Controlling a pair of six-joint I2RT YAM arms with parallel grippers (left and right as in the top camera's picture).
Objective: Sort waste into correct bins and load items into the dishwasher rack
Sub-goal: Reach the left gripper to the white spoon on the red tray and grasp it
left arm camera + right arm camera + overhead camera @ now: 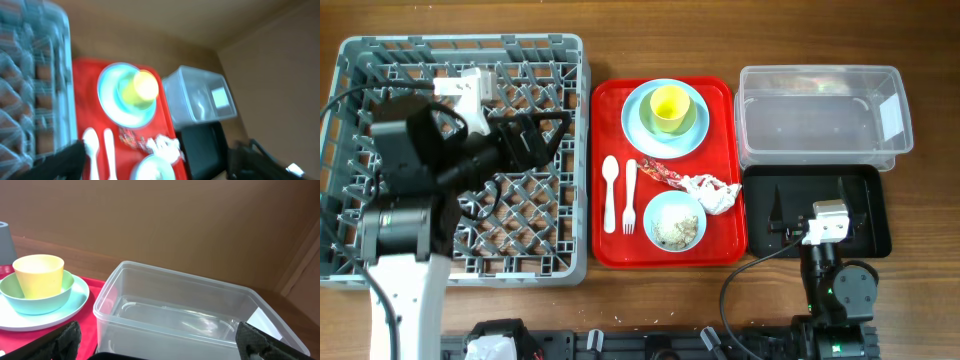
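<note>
Nearest, the right gripper (161,341) hangs, jaws spread wide, over the black rectangular tray (865,205). The red plastic tray (605,250) holds a light blue bowl (692,205) of pale rice-like scraps (672,230), a white plastic spoon (610,195) and fork (630,195), a crumpled white napkin (712,192) just beside a shiny red wrapper (660,172), and a small yellow cup (670,105) stacked on a light blue round plate (638,125). Beyond sits the clear plastic tub (820,115). The left gripper (545,138), jaws apart, hovers over the grey lattice rack (535,215).

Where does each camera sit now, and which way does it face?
Overhead: above the table, looking straight down on grey rack, red tray, left arm, right arm.
Left wrist: over the rack, aimed at the red tray, blurred; one dark finger bottom left.
Right wrist: low, facing the clear tub; both fingertips at bottom corners.
Shared: yellow cup and clear tub in all three.
</note>
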